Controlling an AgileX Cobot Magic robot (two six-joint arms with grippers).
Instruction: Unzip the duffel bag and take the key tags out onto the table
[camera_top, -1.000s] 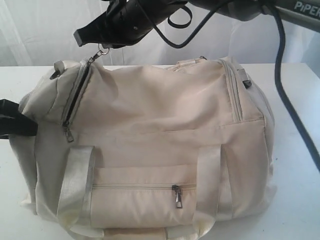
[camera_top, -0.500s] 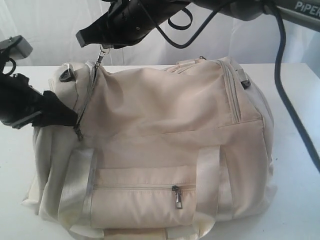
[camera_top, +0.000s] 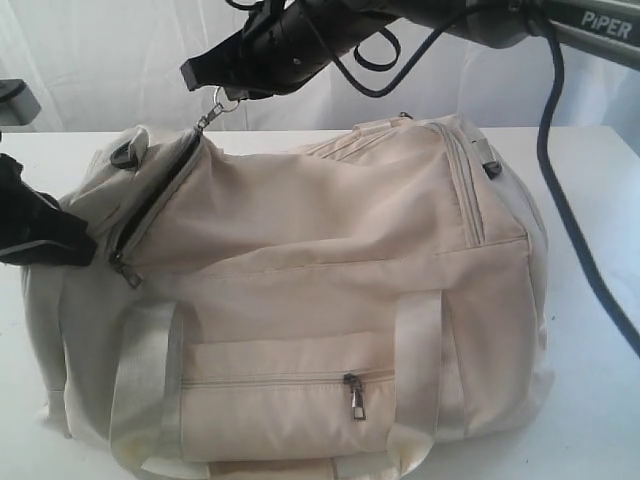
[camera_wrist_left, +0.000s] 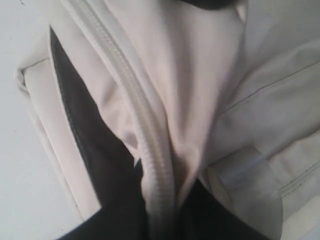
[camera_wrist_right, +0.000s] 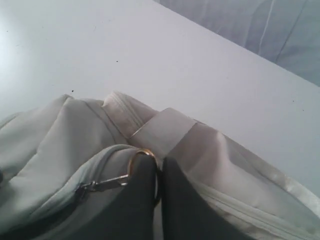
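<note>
The cream duffel bag (camera_top: 330, 260) lies on the white table (camera_top: 595, 330), its top zipper part open as a dark slit (camera_top: 150, 205) at its left end. My right gripper (camera_top: 205, 75) hovers above that end, shut on the metal ring of the zipper pull (camera_top: 226, 100); up close its fingers (camera_wrist_right: 142, 200) pinch the ring (camera_wrist_right: 142, 153). My left gripper (camera_top: 80, 245) is at the bag's left end, shut on a fold of fabric with the zipper tape (camera_wrist_left: 150, 145), beside the dark lining (camera_wrist_left: 85, 135). The key tags are hidden.
Two shiny webbing handles (camera_top: 145, 385) (camera_top: 418, 365) and a zipped front pocket with a dark pull (camera_top: 355, 395) face the camera. The right arm's black cable (camera_top: 575, 230) hangs down past the bag's right side. A white curtain (camera_top: 100, 60) closes the back.
My left gripper has drawn back to the left, pulling the bag's end with it. The right gripper has moved right with the zipper pull, and the dark slit has widened.
</note>
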